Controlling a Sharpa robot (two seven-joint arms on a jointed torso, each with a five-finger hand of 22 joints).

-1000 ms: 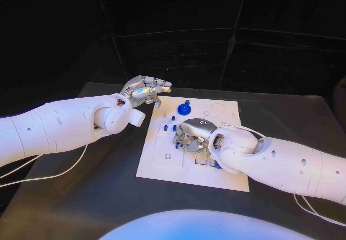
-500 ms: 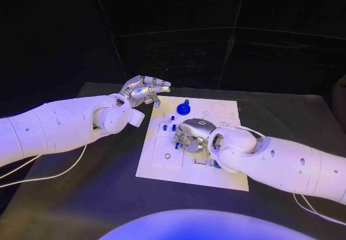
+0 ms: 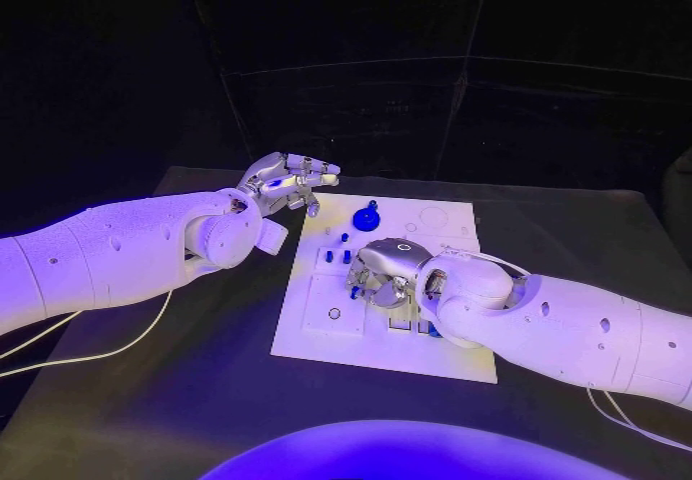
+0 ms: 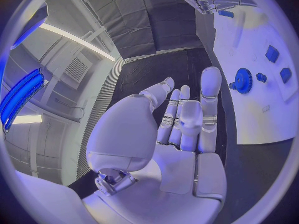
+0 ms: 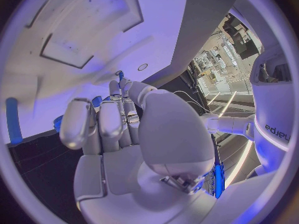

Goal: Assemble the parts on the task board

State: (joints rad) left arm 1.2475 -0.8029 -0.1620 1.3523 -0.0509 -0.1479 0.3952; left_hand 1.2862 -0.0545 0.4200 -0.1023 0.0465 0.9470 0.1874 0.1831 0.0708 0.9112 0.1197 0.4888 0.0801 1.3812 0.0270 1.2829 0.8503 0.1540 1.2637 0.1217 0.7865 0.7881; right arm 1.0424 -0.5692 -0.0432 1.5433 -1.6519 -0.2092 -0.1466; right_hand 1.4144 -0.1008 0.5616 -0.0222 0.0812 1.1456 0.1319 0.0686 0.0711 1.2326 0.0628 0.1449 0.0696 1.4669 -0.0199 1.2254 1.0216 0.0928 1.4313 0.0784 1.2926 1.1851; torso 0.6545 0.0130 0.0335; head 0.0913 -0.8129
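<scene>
Left hand empty, fingers apart beside the task board; right hand low over it, grip hidden.

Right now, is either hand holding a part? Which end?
Left hand holds nothing, fingers apart, off the task board. Right hand is curled over the board; any hold cannot be told.

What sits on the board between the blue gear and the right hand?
In the head view, small blue pegs stand on the task board between the blue gear and the right hand.
</scene>
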